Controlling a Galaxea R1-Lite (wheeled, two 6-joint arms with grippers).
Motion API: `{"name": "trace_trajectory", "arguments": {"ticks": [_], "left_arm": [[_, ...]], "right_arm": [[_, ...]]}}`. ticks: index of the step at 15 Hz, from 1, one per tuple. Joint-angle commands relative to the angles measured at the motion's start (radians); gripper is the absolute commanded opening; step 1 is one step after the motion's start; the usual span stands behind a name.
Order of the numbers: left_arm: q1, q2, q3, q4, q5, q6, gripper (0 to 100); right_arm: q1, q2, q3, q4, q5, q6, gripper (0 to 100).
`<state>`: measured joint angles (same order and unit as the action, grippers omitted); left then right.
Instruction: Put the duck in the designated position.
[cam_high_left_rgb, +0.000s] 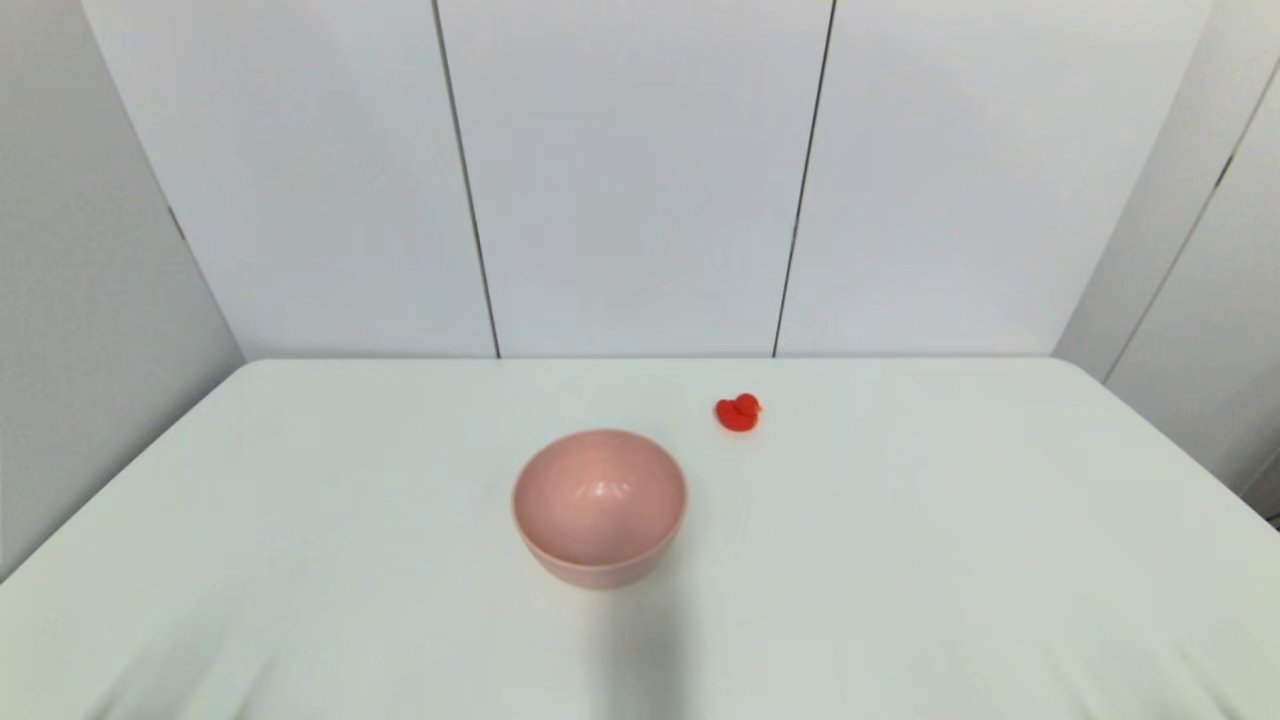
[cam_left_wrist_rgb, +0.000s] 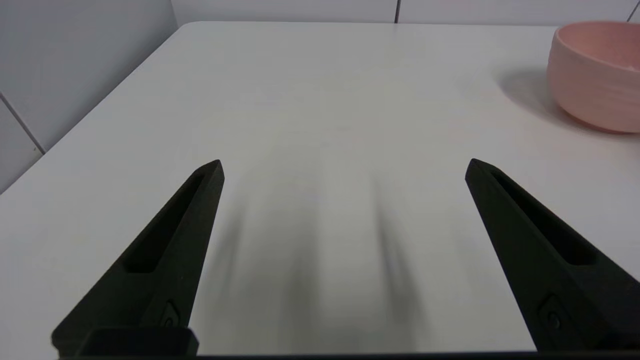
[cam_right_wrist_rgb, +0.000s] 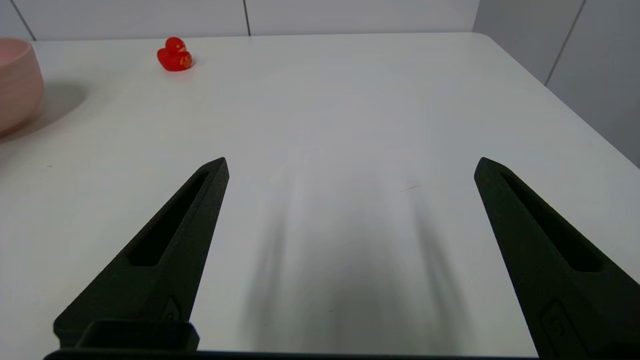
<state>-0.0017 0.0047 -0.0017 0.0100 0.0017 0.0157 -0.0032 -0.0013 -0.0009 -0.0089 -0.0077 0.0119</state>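
The duck (cam_high_left_rgb: 738, 412) sat upright on the white table (cam_high_left_rgb: 900, 560), just beyond the pink bowl (cam_high_left_rgb: 600, 505) at about its one o'clock, near but not touching. The left gripper (cam_left_wrist_rgb: 344, 167) and the right gripper (cam_right_wrist_rgb: 351, 165) hovered low over the table's near side, both with jaws spread wide and holding nothing.
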Motion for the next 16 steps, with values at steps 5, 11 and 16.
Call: {"name": "trace_trajectory", "arguments": {"ticks": [5, 11, 16], "left_arm": [[-0.13, 0.725, -0.676, 0.229, -0.009, 0.267, 100], [-0.248, 1.345, -1.181, 0.235, -0.104, 0.428, 100], [-0.35, 1.735, -1.528, 0.24, -0.21, 0.464, 100]], "right_arm": [[0.0, 0.001, 0.001, 0.0, 0.0, 0.0, 100], [0.0, 0.001, 0.001, 0.0, 0.0, 0.0, 100], [0.0, 0.001, 0.001, 0.0, 0.0, 0.0, 100]]}}
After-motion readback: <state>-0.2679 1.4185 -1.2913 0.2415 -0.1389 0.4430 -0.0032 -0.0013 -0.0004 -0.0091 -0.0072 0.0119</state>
